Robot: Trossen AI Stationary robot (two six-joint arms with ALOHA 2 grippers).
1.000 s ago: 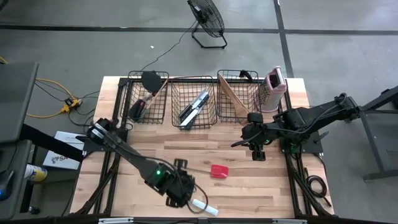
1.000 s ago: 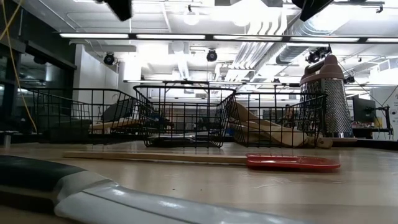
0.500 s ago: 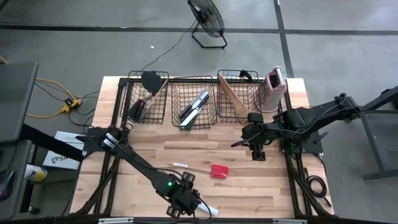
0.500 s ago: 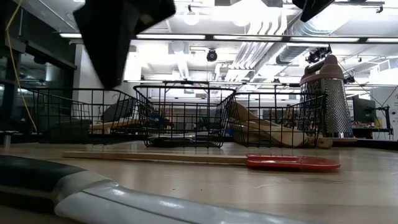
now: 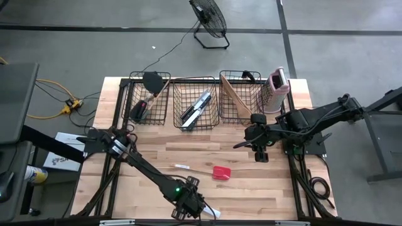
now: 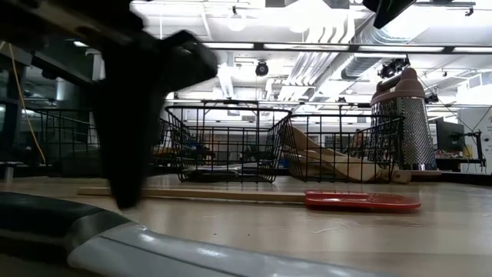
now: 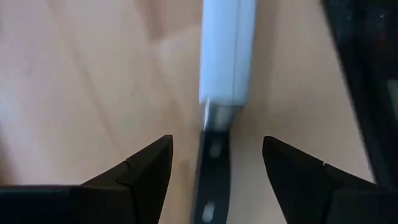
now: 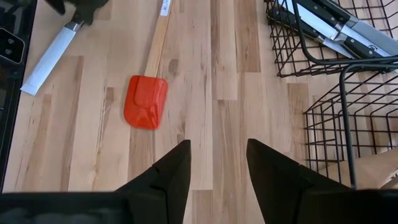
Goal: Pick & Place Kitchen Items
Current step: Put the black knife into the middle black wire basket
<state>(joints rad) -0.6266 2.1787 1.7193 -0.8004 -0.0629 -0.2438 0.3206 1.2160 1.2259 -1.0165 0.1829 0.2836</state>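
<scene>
A knife lies flat at the table's near edge, with a white-sheathed blade (image 7: pixel 227 50) and a black handle (image 7: pixel 211 180). It also shows in the high view (image 5: pixel 211 213) and the low view (image 6: pixel 192 254). My left gripper (image 7: pixel 214 171) stands open over it, pointing steeply down, one finger on either side of the handle and touching nothing. In the high view the left gripper (image 5: pixel 193 206) is at the near edge. A red-headed spatula (image 5: pixel 220 172) with a pale wooden handle lies flat mid-table. My right gripper (image 8: pixel 217 165) waits open above the table's right side.
Three black wire baskets (image 5: pixel 196 103) stand in a row along the far edge, holding knives (image 8: pixel 329 25), wooden utensils and dark spatulas. A pink-and-white box grater (image 5: pixel 277 88) stands upright at the far right. Bare wood lies between the spatula and the baskets.
My left gripper has come down toward the knife and shifted toward the table's near edge and a little right, dropping into the low view as a dark blurred shape. The knife and the spatula have stayed where they were.
</scene>
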